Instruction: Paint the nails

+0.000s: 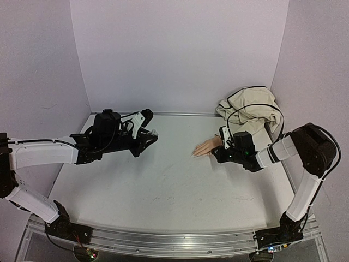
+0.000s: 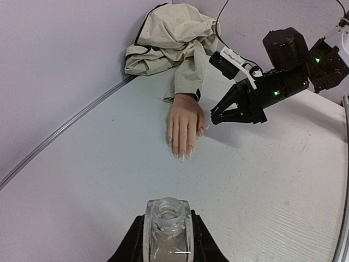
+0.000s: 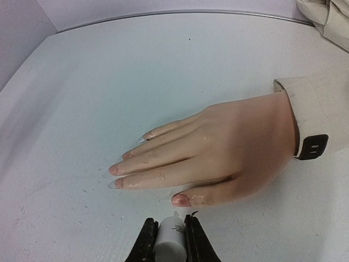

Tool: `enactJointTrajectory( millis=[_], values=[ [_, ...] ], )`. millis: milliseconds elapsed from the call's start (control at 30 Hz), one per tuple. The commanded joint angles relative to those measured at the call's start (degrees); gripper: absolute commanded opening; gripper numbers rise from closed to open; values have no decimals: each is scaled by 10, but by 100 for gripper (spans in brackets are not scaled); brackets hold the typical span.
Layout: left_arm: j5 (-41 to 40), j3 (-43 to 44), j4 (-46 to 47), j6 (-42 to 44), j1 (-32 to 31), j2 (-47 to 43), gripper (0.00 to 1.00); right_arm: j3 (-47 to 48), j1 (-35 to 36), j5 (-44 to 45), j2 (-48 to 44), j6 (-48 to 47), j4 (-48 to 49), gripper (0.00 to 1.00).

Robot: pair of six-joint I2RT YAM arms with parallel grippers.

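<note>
Two end effectors were in view, and each pinched one item.

1. My left end effector (image 2: 166, 218) was clamped on a clear bottle (image 2: 168, 245), with one finger on each side. The bottle stood upright with its open neck facing up. This end effector was over the left part of the surface (image 1: 163, 185), well apart from the hand (image 3: 218, 153).

2. My right end effector (image 3: 169, 221) was pressed together on a white cylinder (image 3: 170, 245). The narrow end of the cylinder pointed at the thumb and sat just beside it. I could not tell whether the two touched.

3. The hand lay palm down on the right part of the surface. Its fingers were extended, close together, and pointed toward the left arm.

4. The nails (image 3: 113, 177) were at the fingertips, low against the surface. Those on the four fingers were long, pale and pointed. The thumb nail looked reddish.

5. A beige sleeve (image 3: 316, 109) covered the wrist and carried a dark band (image 3: 313, 146) at the cuff. Behind the hand, the sleeve ran into a crumpled heap near the back wall, in the far right corner.
</note>
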Motion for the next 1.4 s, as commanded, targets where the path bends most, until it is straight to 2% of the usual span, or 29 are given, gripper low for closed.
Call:
enactJointTrajectory(
  millis=[0, 533, 1367],
  values=[
    [14, 13, 34, 4, 1, -13, 0, 26, -2, 8, 9, -1, 30, 0],
    [20, 14, 34, -2, 1, -7, 0, 27, -2, 20, 13, 4, 28, 0],
    [21, 15, 34, -1, 0, -10, 0, 46, -3, -9, 42, 5, 35, 0]
  ],
)
